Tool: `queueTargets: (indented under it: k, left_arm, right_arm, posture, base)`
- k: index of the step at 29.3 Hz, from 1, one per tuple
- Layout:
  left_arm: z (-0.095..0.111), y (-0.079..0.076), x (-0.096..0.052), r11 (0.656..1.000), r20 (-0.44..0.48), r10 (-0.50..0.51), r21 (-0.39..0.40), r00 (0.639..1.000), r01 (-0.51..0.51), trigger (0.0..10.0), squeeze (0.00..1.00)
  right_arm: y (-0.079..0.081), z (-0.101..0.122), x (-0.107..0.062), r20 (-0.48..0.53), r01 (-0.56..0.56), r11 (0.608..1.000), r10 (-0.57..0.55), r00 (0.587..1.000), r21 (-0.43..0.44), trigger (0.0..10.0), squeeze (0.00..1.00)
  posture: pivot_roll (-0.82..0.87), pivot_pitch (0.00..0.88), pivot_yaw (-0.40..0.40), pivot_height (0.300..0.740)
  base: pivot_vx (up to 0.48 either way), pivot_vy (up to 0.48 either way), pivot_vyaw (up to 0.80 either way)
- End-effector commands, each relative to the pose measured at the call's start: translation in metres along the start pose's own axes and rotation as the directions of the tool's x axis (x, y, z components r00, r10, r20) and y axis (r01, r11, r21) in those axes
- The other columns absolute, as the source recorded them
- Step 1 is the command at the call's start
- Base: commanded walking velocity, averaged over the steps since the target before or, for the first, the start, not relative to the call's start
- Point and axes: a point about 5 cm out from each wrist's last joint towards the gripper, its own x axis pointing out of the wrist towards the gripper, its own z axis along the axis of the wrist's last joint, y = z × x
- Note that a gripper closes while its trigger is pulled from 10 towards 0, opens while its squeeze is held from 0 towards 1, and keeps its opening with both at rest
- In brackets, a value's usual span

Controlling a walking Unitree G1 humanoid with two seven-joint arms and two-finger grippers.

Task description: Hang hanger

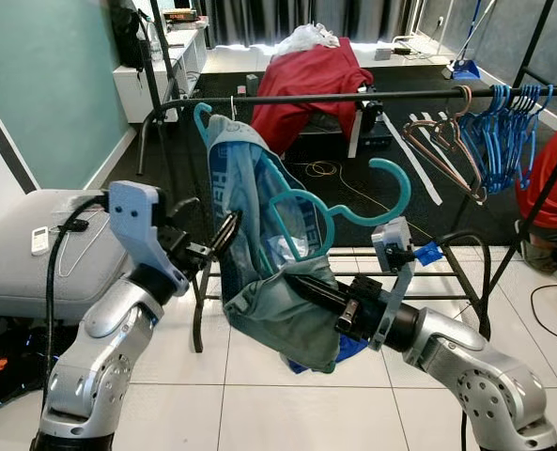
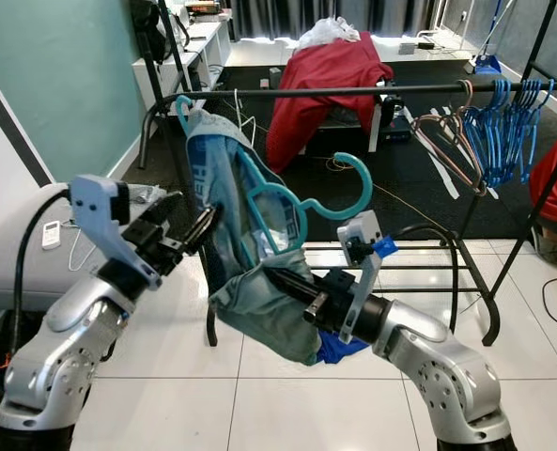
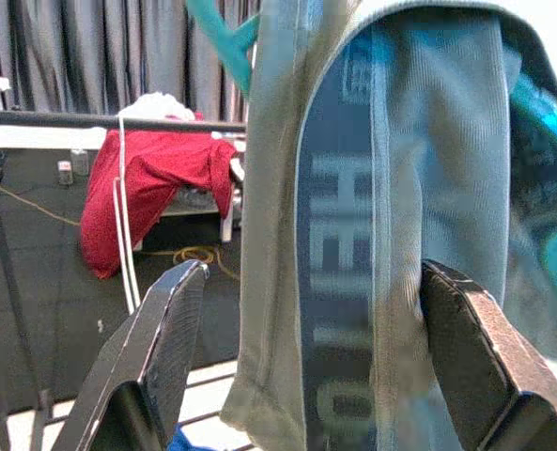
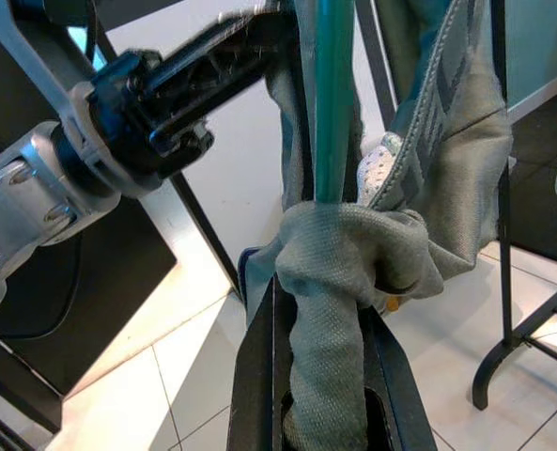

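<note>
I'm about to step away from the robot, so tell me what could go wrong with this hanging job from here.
The right gripper is clamped on bunched grey-green garment with the teal hanger, whose hook points away from the rail; it may miss.

The garment is on that same teal hanger, in front of the rail; pulling could drag it off.

The left gripper is open around the fabric and could snag it.

Rail (image 1: pixel 353 97) runs across the upper frame. Garment (image 1: pixel 259 235) is held up in front of it left of centre, on a hanger (image 1: pixel 201 115) not yet hooked over the rail. The hanger (image 1: pixel 353 211) sits tilted at frame centre, inside the garment. Left gripper (image 1: pixel 224 235) is at the garment's left edge; right gripper (image 1: pixel 301 287) is lower centre, under the bunched cloth. Spare hangers (image 1: pixel 489 127) hang upper right. Red cloth (image 1: pixel 306 80) lies behind the rail, top centre. Bench (image 1: pixel 24 254) is at the left edge.
</note>
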Motion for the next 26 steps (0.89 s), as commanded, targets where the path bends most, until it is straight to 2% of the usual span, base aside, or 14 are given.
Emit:
queueTargets:
  k: [1, 5, 11, 12, 14, 15, 20, 26]
  left_arm:
    - [0.002, 0.000, 0.001, 1.000, 0.018, 0.001, -0.009, 1.000, -0.001, 10.0, 0.00]
    - [0.001, -0.002, 0.003, 1.000, 0.024, -0.001, -0.012, 1.000, 0.001, 10.0, 0.00]
    - [-0.003, -0.018, 0.008, 0.995, 0.027, -0.072, -0.070, 0.997, 0.073, 10.0, 0.00]
    - [-0.004, -0.021, 0.008, 0.992, 0.028, -0.092, -0.087, 0.995, 0.094, 2.5, 0.00]
    - [-0.004, -0.024, 0.009, 0.989, 0.029, -0.106, -0.099, 0.994, 0.109, 2.5, 0.00]
    - [-0.005, -0.028, 0.009, 0.985, 0.033, -0.126, -0.116, 0.991, 0.129, 0.0, 0.00]
    - [-0.005, -0.032, 0.011, 0.982, 0.043, -0.138, -0.123, 0.990, 0.142, 0.0, 0.00]
    - [0.000, -0.018, 0.013, 0.993, 0.052, -0.081, -0.079, 0.995, 0.085, 0.0, 0.00]
  right_arm:
    - [0.005, 0.001, 0.002, 0.002, -0.033, 0.999, 0.033, 0.999, 0.001, 0.0, 0.00]
    - [0.005, 0.001, 0.002, 0.002, -0.036, 0.999, 0.036, 0.999, 0.002, 0.0, 0.00]
    - [0.007, 0.001, 0.003, 0.003, -0.039, 0.999, 0.039, 0.999, 0.000, 0.0, 0.00]
    - [0.007, 0.001, 0.004, 0.005, -0.039, 0.999, 0.039, 0.999, -0.001, 0.0, 0.00]
    - [0.007, 0.001, 0.004, 0.006, -0.038, 0.999, 0.038, 0.999, -0.002, 0.0, 0.00]
    - [0.007, 0.001, 0.004, 0.007, -0.037, 0.999, 0.037, 0.999, -0.002, 0.0, 0.00]
    - [0.007, 0.002, 0.004, 0.010, -0.036, 0.999, 0.036, 0.999, -0.003, 0.0, 0.00]
    - [0.008, -0.001, 0.004, -0.005, -0.037, 0.999, 0.037, 0.999, -0.002, 0.0, 0.00]
  posture:
    - [-0.07, 0.000, 0.034, 0.740]
    - [-0.07, 0.000, 0.034, 0.740]
    - [-0.08, 0.000, 0.037, 0.740]
    - [-0.08, 0.000, 0.039, 0.740]
    - [-0.08, 0.000, 0.039, 0.740]
    - [-0.08, 0.000, 0.039, 0.740]
    - [-0.08, 0.000, 0.043, 0.740]
    - [-0.08, 0.000, 0.044, 0.740]
  base:
    - [0.000, 0.000, 0.00]
    - [0.000, 0.000, 0.00]
    - [0.000, 0.000, 0.00]
    - [0.000, 0.000, 0.00]
    - [0.000, 0.000, 0.00]
    - [0.000, 0.000, 0.00]
    - [0.000, 0.000, 0.00]
    - [0.000, 0.000, 0.00]
